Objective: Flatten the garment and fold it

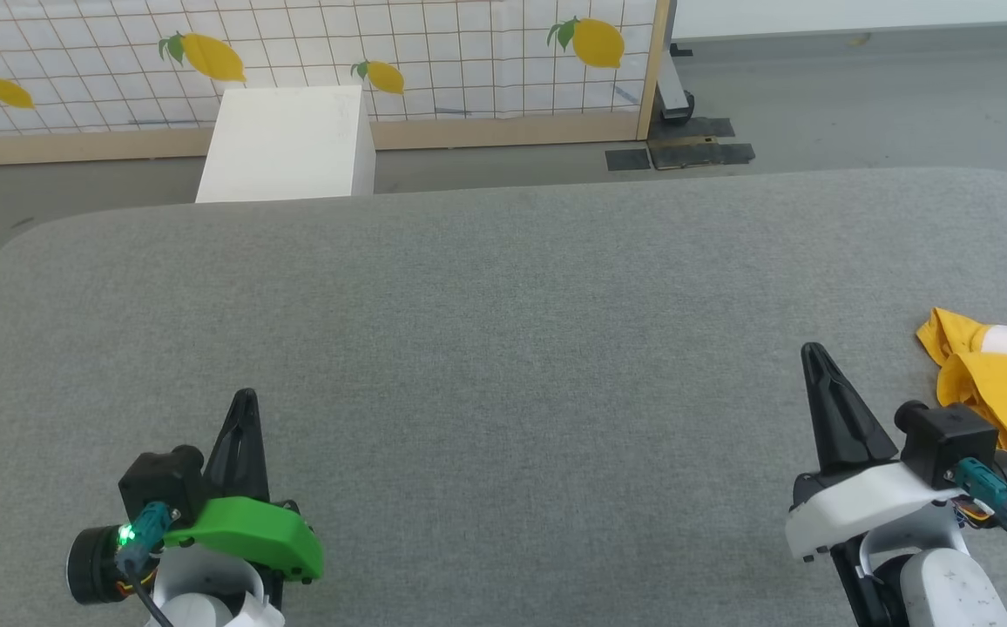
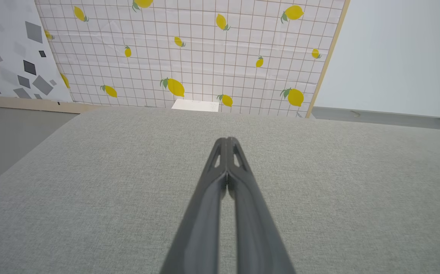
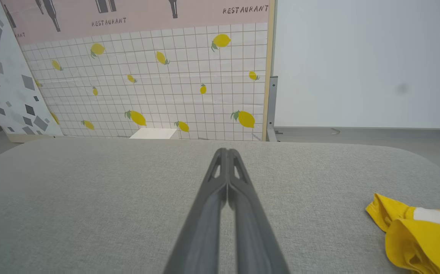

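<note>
Garment (image 1: 1004, 392) lies bunched at the right edge of the grey surface (image 1: 503, 296) in the head view, just beside the right jaws; both pairs of jaws are pressed together, empty. Left wrist view: left jaws together over bare surface. Right wrist view: the yellow heap sits low right; a pink panel (image 3: 136, 19) reads "RESTAURANT". Flattening looks unstarted; next, the right jaws must part and reach right for an edge

Head cam high, down; wrist cams low, fwd; share table (image 1: 503, 305).
</note>
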Robot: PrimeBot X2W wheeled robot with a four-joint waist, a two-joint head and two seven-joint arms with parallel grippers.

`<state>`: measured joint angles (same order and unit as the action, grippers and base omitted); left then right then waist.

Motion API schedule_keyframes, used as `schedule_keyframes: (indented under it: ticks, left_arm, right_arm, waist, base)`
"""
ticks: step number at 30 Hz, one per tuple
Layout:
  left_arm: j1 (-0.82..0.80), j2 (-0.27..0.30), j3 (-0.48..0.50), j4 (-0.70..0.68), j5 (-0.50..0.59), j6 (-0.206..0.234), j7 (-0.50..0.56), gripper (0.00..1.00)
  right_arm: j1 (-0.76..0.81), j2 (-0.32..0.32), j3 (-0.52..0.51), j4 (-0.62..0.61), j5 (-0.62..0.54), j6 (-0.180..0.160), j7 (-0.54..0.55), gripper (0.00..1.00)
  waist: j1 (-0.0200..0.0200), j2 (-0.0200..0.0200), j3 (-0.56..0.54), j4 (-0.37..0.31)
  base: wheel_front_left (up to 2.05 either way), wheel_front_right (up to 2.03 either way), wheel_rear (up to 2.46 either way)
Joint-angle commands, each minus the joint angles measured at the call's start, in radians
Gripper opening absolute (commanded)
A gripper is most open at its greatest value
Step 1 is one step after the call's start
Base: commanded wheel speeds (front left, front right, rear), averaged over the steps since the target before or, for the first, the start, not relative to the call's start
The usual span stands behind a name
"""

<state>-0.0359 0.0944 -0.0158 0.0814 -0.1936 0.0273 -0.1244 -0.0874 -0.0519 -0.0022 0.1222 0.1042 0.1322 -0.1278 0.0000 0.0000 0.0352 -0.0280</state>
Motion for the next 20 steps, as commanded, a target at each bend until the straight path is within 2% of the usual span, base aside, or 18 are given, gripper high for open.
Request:
schedule_keyframes:
  ticks: [1,20]
  left_arm:
    - [0.012,-0.005,0.002,-0.008,0.022,-0.004,0.007,0.00]
    - [0.020,-0.018,0.007,-0.032,0.078,-0.011,0.045,0.00]
  right_arm:
    - [0.016,0.001,0.001,-0.009,-0.013,-0.001,0.007,0.00]
    - [0.039,0.001,0.001,-0.046,-0.043,-0.001,0.046,0.00]
  waist:
    - [0.0000,0.0000,-0.001,0.001]
    - [0.0000,0.0000,-0.012,0.010]
  base:
    - [0.00,0.00,0.00]
    - [0.00,0.00,0.00]
